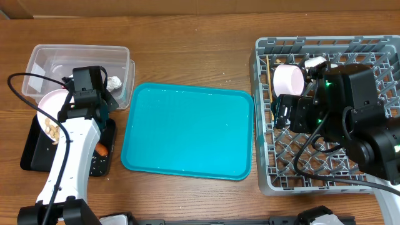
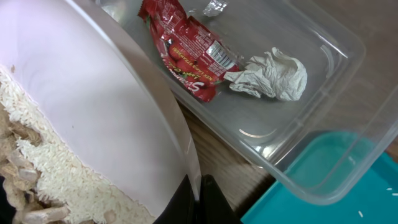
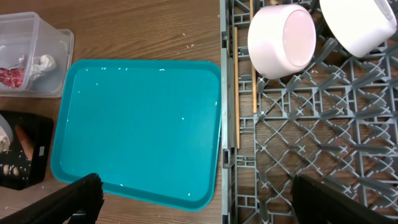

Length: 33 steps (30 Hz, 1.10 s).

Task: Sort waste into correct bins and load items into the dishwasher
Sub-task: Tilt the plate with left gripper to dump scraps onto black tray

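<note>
The left gripper is closed tight on the rim of a smooth, pale pink plate, which it holds tilted. On the plate, close to the fingers, lie small white grains and beige, peanut-like scraps. Just past the plate's rim stands the clear plastic tub. Inside it are a crumpled glossy red wrapper and a wrinkled whitish ball. Under this arm is the shallow black tray with a small orange carrot.

The right gripper has its fingers wide apart and holds nothing. Ahead of it, in the grey grid rack, are a round pink bowl on its side, a white bowl and two thin wooden chopsticks. Beside it, towards the other arm, lies the flat teal tray on the brown wooden table.
</note>
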{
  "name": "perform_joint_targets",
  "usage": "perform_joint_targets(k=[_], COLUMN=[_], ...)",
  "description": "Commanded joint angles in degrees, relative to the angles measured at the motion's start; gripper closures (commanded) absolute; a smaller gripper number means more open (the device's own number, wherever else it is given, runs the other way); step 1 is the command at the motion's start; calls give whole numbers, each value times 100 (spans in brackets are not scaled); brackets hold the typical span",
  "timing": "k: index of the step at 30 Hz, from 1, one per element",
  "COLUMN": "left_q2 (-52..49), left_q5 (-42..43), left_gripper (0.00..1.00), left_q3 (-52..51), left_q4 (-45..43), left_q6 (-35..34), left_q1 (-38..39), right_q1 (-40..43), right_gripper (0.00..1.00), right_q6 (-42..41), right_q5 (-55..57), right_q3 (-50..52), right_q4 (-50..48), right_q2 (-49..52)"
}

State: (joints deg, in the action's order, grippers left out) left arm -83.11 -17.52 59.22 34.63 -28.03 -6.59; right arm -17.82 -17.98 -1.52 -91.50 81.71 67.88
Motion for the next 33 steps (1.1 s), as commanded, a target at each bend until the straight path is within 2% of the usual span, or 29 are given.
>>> perform_joint_targets(k=[1,4,9,18,24,33], left_q2=[87,87,87,101,341,955], left_q5=[-105,-50,-76,24,63,61], left_gripper=[95,96,96,96,96,96], left_q3=[7,7,7,7,7,4], left_q4=[-63,-127,-463,-643,-708,-612], left_q6=[-339,-511,-402,24,584,750], left_q1=[-57,-133,-208,-208,-208,-219], right_q1=[-11,-11,-11,-11,-11,-11], right_gripper=[0,0,0,0,0,0], right_q6=[-4,-4,-4,-4,-4,-4], right_q5=[-13,-13,-13,-13,-13,-11], right_q3=[-44,-44,-44,-44,-44,-44], right_q4=[-9,-4,7,7,0,-2], right_q2=[-9,-9,-9,-9,-9,-9])
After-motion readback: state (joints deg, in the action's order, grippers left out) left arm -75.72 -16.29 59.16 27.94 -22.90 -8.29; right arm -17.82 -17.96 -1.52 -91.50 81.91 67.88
